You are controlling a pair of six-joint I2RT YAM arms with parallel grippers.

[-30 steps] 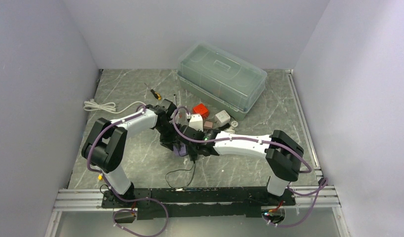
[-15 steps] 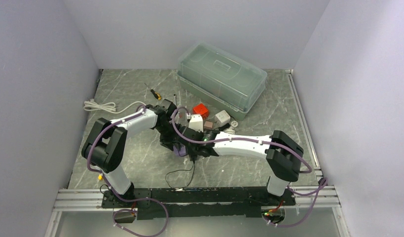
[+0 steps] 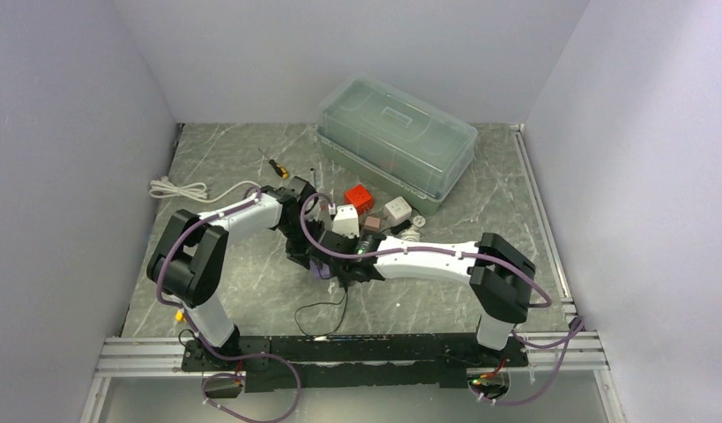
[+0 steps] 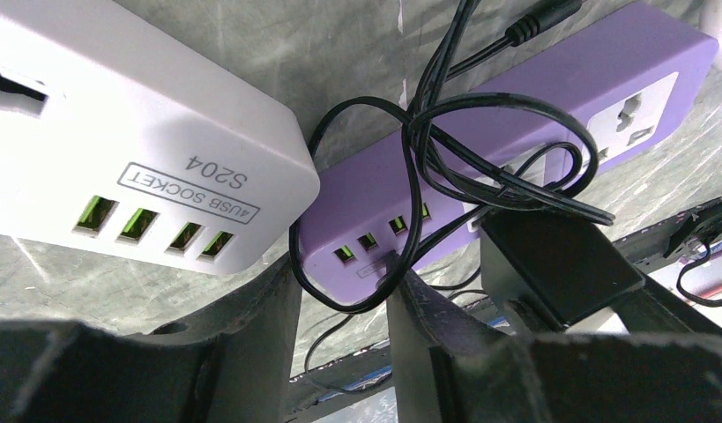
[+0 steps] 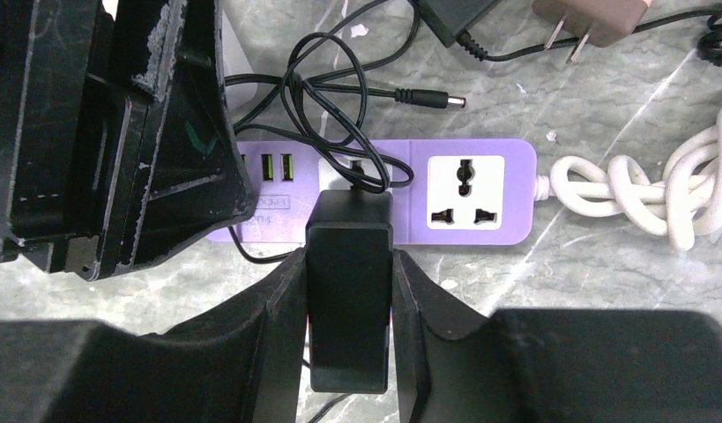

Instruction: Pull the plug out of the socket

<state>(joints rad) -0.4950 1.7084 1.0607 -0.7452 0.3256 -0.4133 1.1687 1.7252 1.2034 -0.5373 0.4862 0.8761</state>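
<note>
While in socket [image 5: 467, 196], plug [image 5: 348, 231] in tool [image 5: 348, 291]

Black plug [image 5: 348, 291] seated in a purple socket [image 5: 516, 189].
The socket is a long strip lying flat, with green-lit USB ports at one end, white outlet faces along its top and a knotted white cord [image 5: 639, 189] at the other end. The boxy plug stands upright on the middle outlet, and its thin black cable [image 5: 326, 88] loops over the strip.

White arm links [image 3: 242, 214], black joints [image 3: 194, 264], purple cables [image 3: 157, 269], black tool fingers [image 5: 269, 326].
</note>
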